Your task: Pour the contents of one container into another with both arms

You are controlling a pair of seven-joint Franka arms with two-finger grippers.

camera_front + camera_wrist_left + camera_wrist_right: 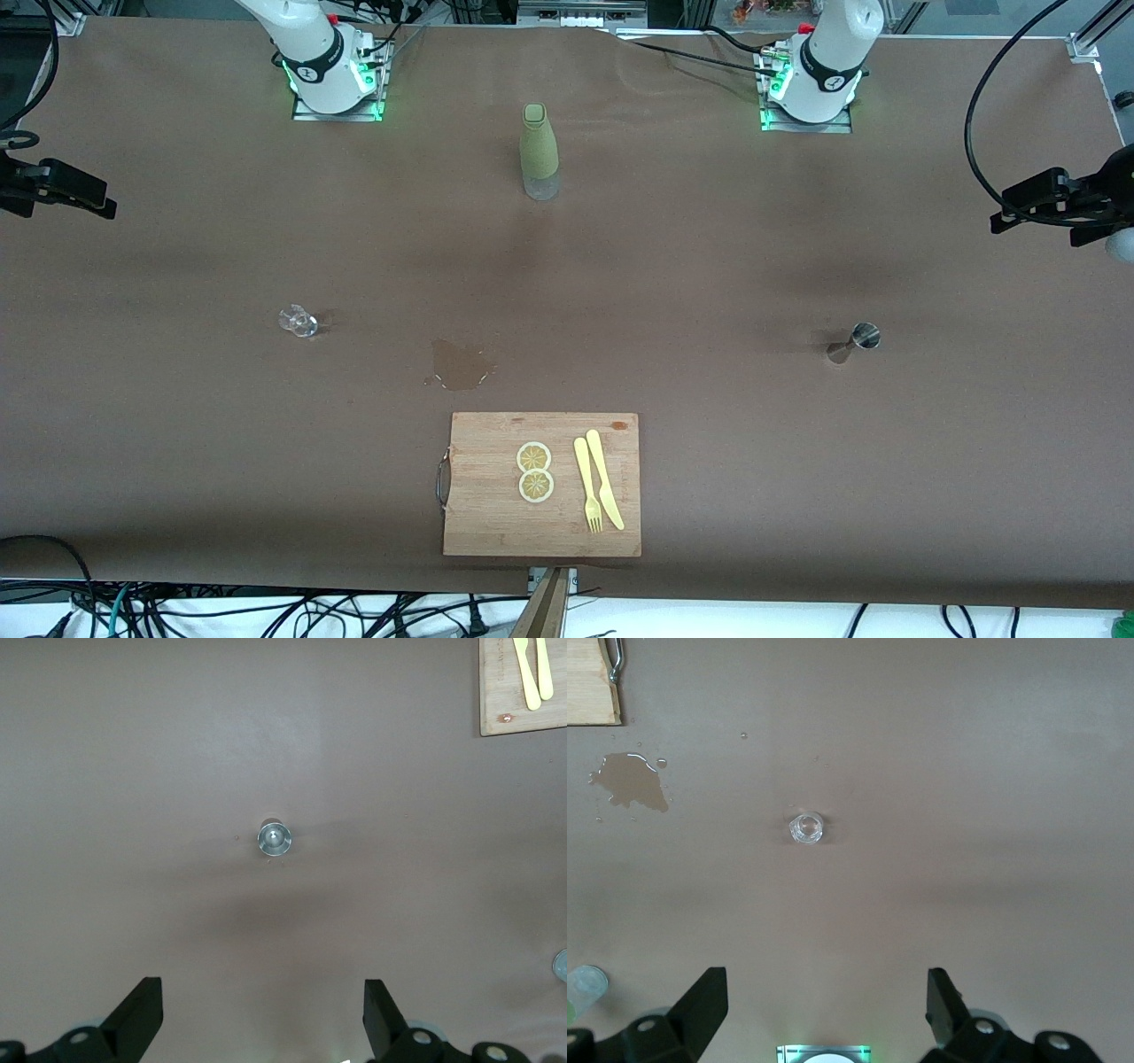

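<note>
Nearest the front camera we see a wooden board (541,484) at the table's edge, carrying two lemon slices (534,470) and a yellow fork (587,486) and knife (605,479) side by side. Just above it in the view, a small puddle (460,364) darkens the brown table (177,425), so some liquid lies spilled, though we cannot tell from where. Farther up, well apart from each other, stand the two small vessels: a clear glass (299,321) toward the right arm's end and a steel jigger (854,341) toward the left arm's end. Neither is held or tipped. Farther still, midway between the two arm bases, a green bottle (539,151) stands upright and untouched. The right gripper (824,1010) hangs high over the glass (805,828), its fingers (702,1003) spread wide with nothing between them. The left gripper (264,1014) hangs high over the jigger (275,837), its fingers (140,1010) likewise spread wide and empty. We judge the task to be at its very start: both arms (314,53) are raised above their vessels, nothing is grasped, and the descent, the two grasps, the lift, the meeting of the vessels and the pour itself are all left to do.
</note>
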